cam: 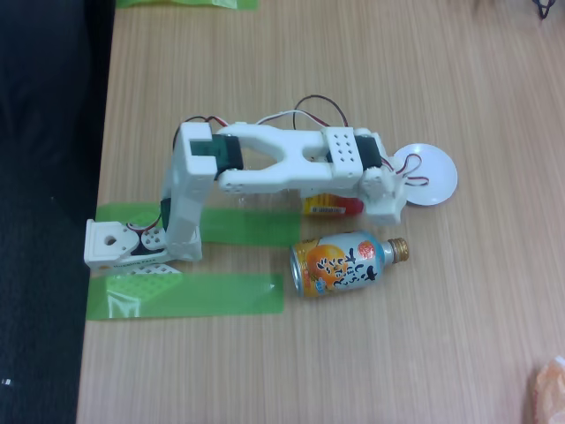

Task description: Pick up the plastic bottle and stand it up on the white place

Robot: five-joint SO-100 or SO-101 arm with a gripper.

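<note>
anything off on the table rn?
The orange and light-blue can lies on its side, gold cap toward the right in the fixed view. The arm hangs over the plastic bottle, showing just its red-yellow label. The white disc sits bare.

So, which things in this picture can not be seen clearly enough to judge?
- The tool: in the fixed view the arm covers it from above, so open or shut cannot be told.
- The plastic bottle: mostly hidden under the arm; a red and yellow label part shows.
- The white place: its left edge is covered by the arm's wrist and wires.
- An orange thing at the lower right corner: cut off and blurred.
</note>
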